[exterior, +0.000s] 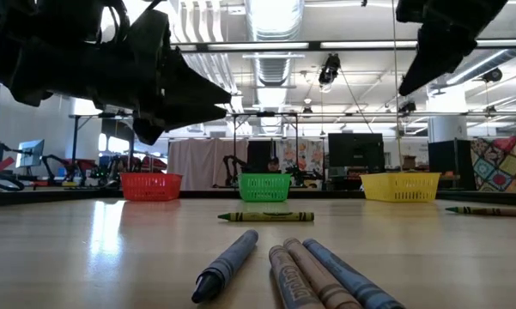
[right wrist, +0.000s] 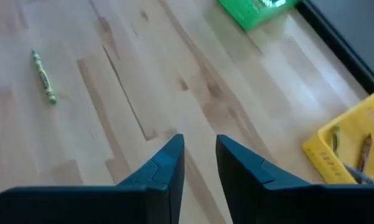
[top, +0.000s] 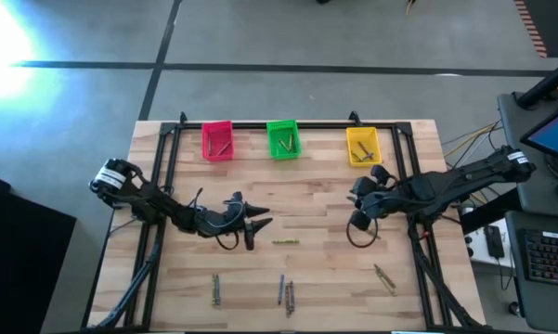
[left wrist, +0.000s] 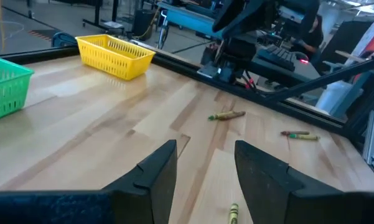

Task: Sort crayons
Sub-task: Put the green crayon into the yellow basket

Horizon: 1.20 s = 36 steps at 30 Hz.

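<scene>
My left claw [top: 263,223] hovers left of centre in the high view, fingers spread and empty; an olive crayon [top: 285,242] lies on the worktop [top: 316,204] just lower right of its tips. My right claw [top: 357,206], narrowly parted and empty, hangs below the yellow bin [top: 363,146], which holds crayons.
</scene>
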Each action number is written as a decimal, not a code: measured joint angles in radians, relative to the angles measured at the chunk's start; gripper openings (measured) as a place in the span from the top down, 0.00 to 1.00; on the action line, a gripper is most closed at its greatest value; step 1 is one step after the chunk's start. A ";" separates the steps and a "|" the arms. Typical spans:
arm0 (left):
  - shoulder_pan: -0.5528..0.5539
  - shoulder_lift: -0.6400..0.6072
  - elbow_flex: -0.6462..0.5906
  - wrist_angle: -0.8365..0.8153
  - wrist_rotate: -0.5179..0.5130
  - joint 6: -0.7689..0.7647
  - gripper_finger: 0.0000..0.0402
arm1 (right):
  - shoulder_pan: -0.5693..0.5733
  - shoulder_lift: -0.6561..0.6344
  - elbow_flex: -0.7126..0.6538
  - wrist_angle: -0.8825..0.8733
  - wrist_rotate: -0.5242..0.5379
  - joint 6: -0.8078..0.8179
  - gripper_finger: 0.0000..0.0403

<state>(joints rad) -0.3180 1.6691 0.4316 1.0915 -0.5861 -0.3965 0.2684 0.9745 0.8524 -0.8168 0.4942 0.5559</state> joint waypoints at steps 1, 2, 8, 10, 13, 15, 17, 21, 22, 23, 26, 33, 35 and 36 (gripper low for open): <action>0.000 0.000 0.000 0.000 0.000 0.000 0.65 | 0.000 0.002 0.000 -0.009 -0.001 0.015 0.79; 0.000 0.000 0.000 0.000 0.000 0.000 0.67 | 0.000 0.004 0.000 -0.015 -0.003 0.018 0.78; 0.000 0.000 0.000 0.000 0.001 0.018 0.74 | 0.000 0.000 0.090 -0.081 -0.174 -0.025 0.84; 0.000 0.000 0.000 -0.001 0.001 0.020 0.75 | 0.005 -0.007 0.105 -0.042 -0.169 -0.079 0.87; 0.001 0.000 0.000 -0.001 0.001 0.021 0.75 | 0.015 -0.008 0.081 0.013 -0.135 -0.109 0.90; 0.001 0.000 0.000 0.000 0.004 0.021 0.75 | 0.013 0.000 0.091 -0.011 -0.165 -0.153 0.91; 0.001 0.000 0.000 -0.001 0.025 0.021 0.75 | 0.013 -0.002 0.118 -0.028 -0.169 -0.158 0.91; 0.000 0.000 0.000 0.004 0.029 0.022 0.75 | 0.013 -0.009 0.081 -0.018 -0.148 -0.100 0.91; 0.000 0.000 0.000 0.009 0.029 0.029 0.75 | 0.009 0.000 0.071 -0.029 -0.150 -0.090 0.91; 0.000 0.000 0.000 0.012 0.030 0.035 0.75 | 0.005 0.011 0.068 -0.051 -0.157 -0.075 0.91; 0.000 0.000 0.000 0.011 0.030 0.044 0.75 | 0.004 0.015 0.082 -0.113 -0.165 -0.044 0.89; 0.000 -0.001 0.000 0.024 0.030 0.048 0.75 | 0.009 -0.034 0.086 0.060 -0.243 -0.155 0.75; 0.000 -0.001 -0.001 0.024 0.030 0.048 0.75 | 0.012 -0.040 0.067 0.097 -0.277 -0.184 0.71; 0.000 -0.001 -0.001 0.024 0.030 0.048 0.75 | 0.016 -0.040 0.047 0.129 -0.263 -0.182 0.70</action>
<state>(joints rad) -0.3176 1.6684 0.4309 1.1158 -0.5564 -0.3489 0.2843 0.9344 0.8993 -0.6878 0.2310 0.3743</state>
